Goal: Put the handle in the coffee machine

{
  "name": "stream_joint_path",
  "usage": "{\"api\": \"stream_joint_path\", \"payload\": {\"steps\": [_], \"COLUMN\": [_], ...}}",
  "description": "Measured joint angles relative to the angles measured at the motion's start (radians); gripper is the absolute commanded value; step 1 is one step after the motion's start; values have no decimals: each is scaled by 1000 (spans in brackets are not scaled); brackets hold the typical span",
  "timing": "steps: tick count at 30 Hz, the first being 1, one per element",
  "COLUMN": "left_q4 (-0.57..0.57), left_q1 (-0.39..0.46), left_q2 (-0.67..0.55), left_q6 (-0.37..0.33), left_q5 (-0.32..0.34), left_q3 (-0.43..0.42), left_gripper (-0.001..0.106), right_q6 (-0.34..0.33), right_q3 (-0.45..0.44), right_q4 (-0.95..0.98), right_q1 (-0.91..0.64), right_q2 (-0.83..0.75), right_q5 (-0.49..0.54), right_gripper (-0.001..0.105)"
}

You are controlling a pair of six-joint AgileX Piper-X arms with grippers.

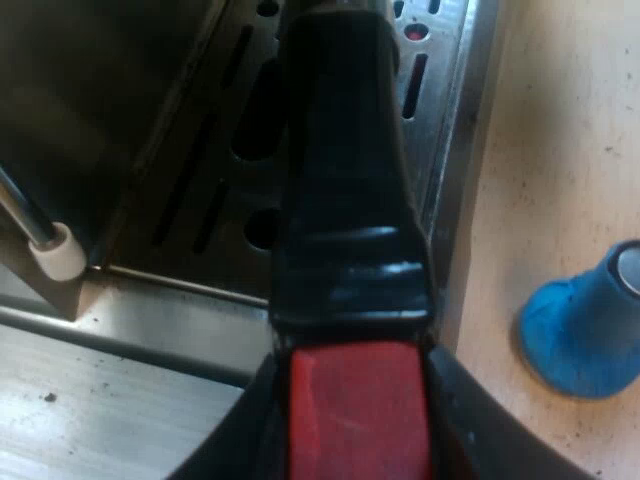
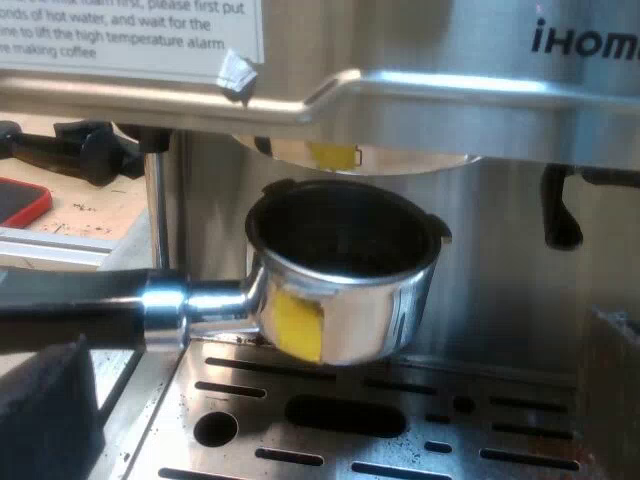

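My left gripper [image 1: 355, 450] is shut on the holder's dark handle [image 1: 345, 190], its fingers [image 1: 235, 450] on either side of the red end [image 1: 355, 410], above the machine's slotted drip tray [image 1: 225, 150]. In the right wrist view the metal holder [image 2: 345, 290], marked with yellow tape, hangs level above the drip tray [image 2: 400, 420]. Its empty basket sits just below the round brew head [image 2: 350, 155] of the espresso machine [image 2: 500, 90], apart from it. My right gripper [image 2: 330, 420] faces the holder, open, with one dark finger [image 2: 45, 410] under the handle [image 2: 70, 320].
A blue tamper [image 1: 585, 325] stands on the light table beside the drip tray. The steam wand [image 1: 45, 240] with its white tip hangs by the machine's side; the same wand [image 2: 155, 210] runs down near the holder. A red-edged flat object [image 2: 20, 205] lies beyond.
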Motion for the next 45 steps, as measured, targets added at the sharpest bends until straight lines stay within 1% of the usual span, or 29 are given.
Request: {"api": "stream_joint_path", "payload": {"steps": [2, 12, 15, 20, 27, 32, 41, 44, 45], "left_q4": [-4, -7, -7, -10, -5, -6, -6, -6, -6], "left_q1": [0, 0, 0, 0, -4, -22, -22, -22, -22], "left_q2": [0, 0, 0, 1, 1, 1, 1, 1, 1], "left_q6": [-13, -14, -14, -15, -15, -15, -18, -21, -21], "left_q5": [5, 6, 6, 7, 14, 14, 14, 14, 14], "left_q3": [0, 0, -11, -60, -65, -65, -65, -65, -65], "left_gripper": [0, 0, 0, 0, 0, 0, 0, 0, 0], "right_q6": [0, 0, 0, 0, 0, 0, -15, -51, -52], "right_q3": [0, 0, 0, 0, 0, 0, 0, 0, 0], "right_q4": [0, 0, 0, 0, 0, -9, -79, -102, -105], "right_q1": [0, 0, 0, 0, 0, 0, 0, 0, 0], "right_q2": [0, 0, 0, 0, 0, 15, 72, 71, 71], "right_q5": [0, 0, 0, 0, 0, 0, 0, 0, 0], "right_gripper": [103, 103, 103, 103, 103, 103, 103, 103, 103]}}
